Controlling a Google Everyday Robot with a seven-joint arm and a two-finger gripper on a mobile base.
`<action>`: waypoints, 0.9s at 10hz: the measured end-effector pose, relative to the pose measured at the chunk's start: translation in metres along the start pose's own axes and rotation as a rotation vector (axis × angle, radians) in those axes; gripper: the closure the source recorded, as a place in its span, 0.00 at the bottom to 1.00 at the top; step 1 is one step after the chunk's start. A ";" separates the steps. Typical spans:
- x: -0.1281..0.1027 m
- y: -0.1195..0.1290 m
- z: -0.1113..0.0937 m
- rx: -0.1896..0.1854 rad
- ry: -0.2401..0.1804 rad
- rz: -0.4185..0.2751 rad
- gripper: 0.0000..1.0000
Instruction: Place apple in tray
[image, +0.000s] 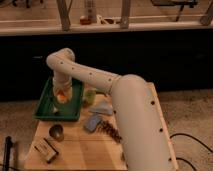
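The green tray (46, 106) sits at the far left of the wooden table. My gripper (62, 94) hangs from the white arm over the middle of the tray. It is opening to let go of the apple (62, 98), a small orange-red fruit with a yellowish patch, low inside the tray. I cannot tell whether the apple touches the tray floor. The wrist hides the top of the apple.
A small green cup (90, 95) stands right of the tray. A pale blue cloth (103, 107), a grey-blue packet (92, 122) and a dark brown item (111, 131) lie mid-table. A round olive-brown object (56, 132) and a small box (45, 149) lie at the front left.
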 end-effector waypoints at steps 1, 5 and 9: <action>0.000 0.000 0.000 -0.002 0.001 -0.001 0.20; 0.003 0.003 -0.004 -0.009 0.004 -0.004 0.20; 0.007 0.006 -0.008 -0.018 0.010 -0.004 0.20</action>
